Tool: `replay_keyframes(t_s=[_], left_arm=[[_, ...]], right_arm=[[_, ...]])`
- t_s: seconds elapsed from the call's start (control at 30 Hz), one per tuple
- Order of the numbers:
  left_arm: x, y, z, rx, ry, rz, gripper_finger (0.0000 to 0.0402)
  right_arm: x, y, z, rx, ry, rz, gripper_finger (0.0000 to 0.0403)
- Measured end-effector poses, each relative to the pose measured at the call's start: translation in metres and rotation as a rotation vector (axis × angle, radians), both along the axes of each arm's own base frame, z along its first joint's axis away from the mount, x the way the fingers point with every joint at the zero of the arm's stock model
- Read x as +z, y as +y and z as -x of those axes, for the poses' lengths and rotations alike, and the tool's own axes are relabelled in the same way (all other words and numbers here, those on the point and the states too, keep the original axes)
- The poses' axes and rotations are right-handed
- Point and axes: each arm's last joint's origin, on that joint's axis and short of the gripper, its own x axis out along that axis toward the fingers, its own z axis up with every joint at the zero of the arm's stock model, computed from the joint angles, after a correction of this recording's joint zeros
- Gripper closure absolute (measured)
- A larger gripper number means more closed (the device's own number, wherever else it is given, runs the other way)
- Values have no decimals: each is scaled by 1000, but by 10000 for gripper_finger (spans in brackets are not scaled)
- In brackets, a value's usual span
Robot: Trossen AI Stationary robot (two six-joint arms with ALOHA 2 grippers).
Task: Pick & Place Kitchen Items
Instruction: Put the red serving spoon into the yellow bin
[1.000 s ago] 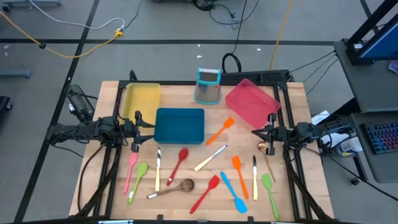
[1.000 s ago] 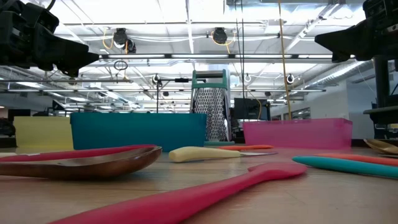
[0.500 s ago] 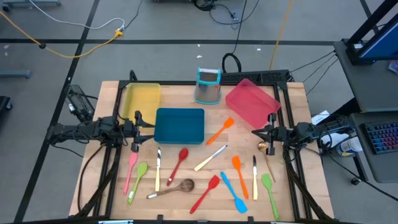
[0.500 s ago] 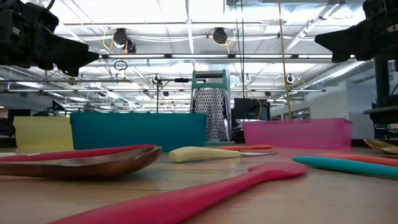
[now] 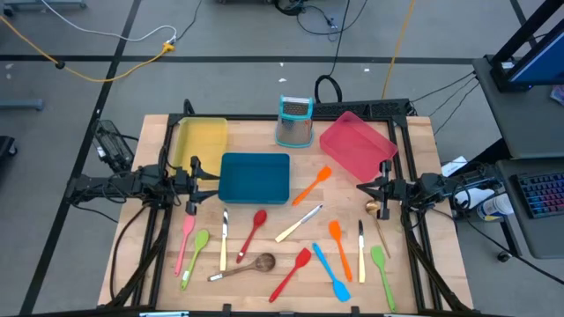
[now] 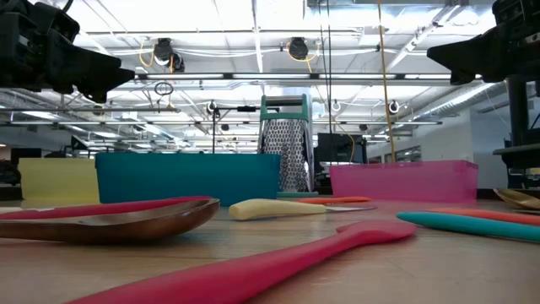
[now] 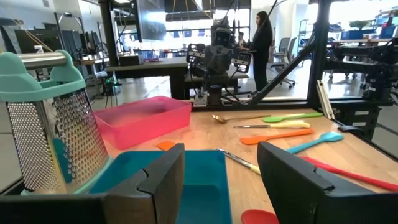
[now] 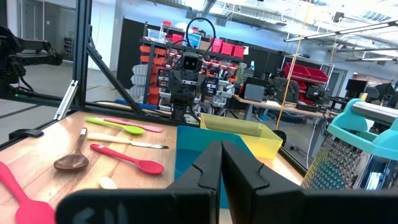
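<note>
Several slim utensils lie flat on the wooden table's near half: an orange spatula, a red spoon, a cream-handled knife, a pink spatula, a wooden spoon, a red spatula and a blue spatula. My left gripper hovers level at the table's left side, open, above the blue tray's left edge. My right gripper hovers level at the right side, shut, holding nothing.
A yellow tray, a blue tray and a pink tray stand on the far half. A metal grater with a teal top stands between them at the far edge. A person stands in the room beyond.
</note>
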Motion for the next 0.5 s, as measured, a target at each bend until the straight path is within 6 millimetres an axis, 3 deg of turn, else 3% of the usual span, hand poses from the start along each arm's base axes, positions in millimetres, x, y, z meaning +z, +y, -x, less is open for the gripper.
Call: replay_keyframes(t_s=[0.5], left_arm=[[0, 0, 0, -2, 1, 32, 195]], right_arm=[[0, 0, 0, 1, 0, 0, 399]])
